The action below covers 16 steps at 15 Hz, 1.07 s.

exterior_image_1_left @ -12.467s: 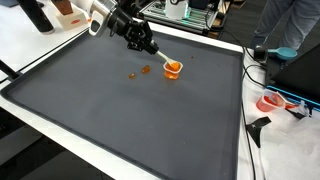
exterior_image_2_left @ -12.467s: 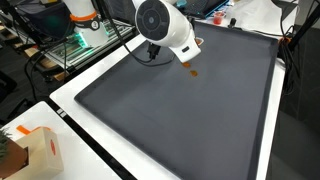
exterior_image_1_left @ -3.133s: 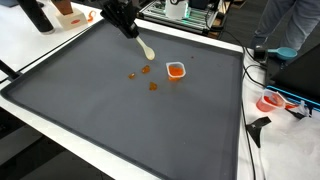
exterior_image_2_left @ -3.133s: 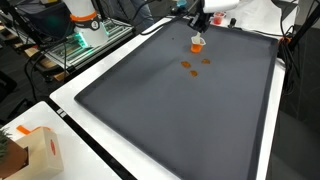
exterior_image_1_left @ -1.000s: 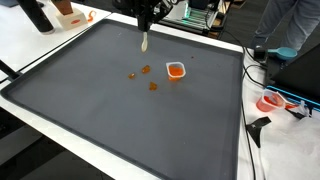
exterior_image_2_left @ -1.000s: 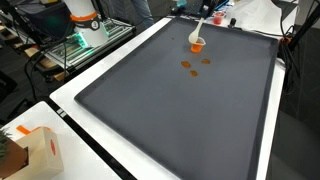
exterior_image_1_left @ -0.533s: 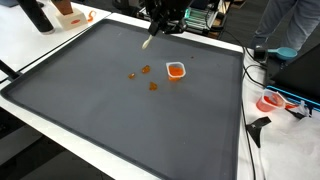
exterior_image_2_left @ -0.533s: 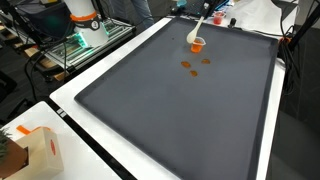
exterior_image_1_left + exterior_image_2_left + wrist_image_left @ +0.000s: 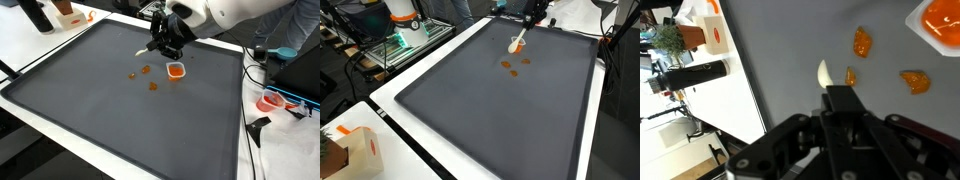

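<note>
My gripper [image 9: 165, 40] is shut on the handle of a white spoon [image 9: 142, 51] and hangs over the far part of the dark mat [image 9: 120, 120]. A small orange-filled container [image 9: 176, 70] sits just below and beside it. Three orange pieces [image 9: 146, 70] lie loose on the mat to its left. In the wrist view the spoon bowl [image 9: 824, 73] pokes out past the gripper [image 9: 843, 102], above the pieces [image 9: 862, 42], with the container [image 9: 940, 20] at the top right corner. In an exterior view the spoon [image 9: 516, 43] hides part of the container; the gripper [image 9: 532, 17] is above it.
A white border [image 9: 60, 125] rims the mat. A black bottle [image 9: 36, 15] and a white box with an orange label [image 9: 70, 12] stand at the far left corner. A person [image 9: 290, 25] and a red-and-white object [image 9: 274, 102] are at the right. A cardboard box [image 9: 345, 150] sits near a corner.
The gripper with the spoon has come down over the last second, and the arm's white body has swung into view. Two of the orange pieces and the container stayed put; the third piece is new on the mat.
</note>
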Each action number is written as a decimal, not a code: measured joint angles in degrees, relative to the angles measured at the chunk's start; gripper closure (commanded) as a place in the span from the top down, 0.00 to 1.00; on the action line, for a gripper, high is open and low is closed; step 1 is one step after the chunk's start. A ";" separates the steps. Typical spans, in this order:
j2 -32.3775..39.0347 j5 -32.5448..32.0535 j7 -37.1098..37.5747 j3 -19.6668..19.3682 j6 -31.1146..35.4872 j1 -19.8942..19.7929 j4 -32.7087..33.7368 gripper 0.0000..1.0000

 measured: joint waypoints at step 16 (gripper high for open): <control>8.82 -2.76 4.77 -1.58 -0.92 0.45 8.77 0.03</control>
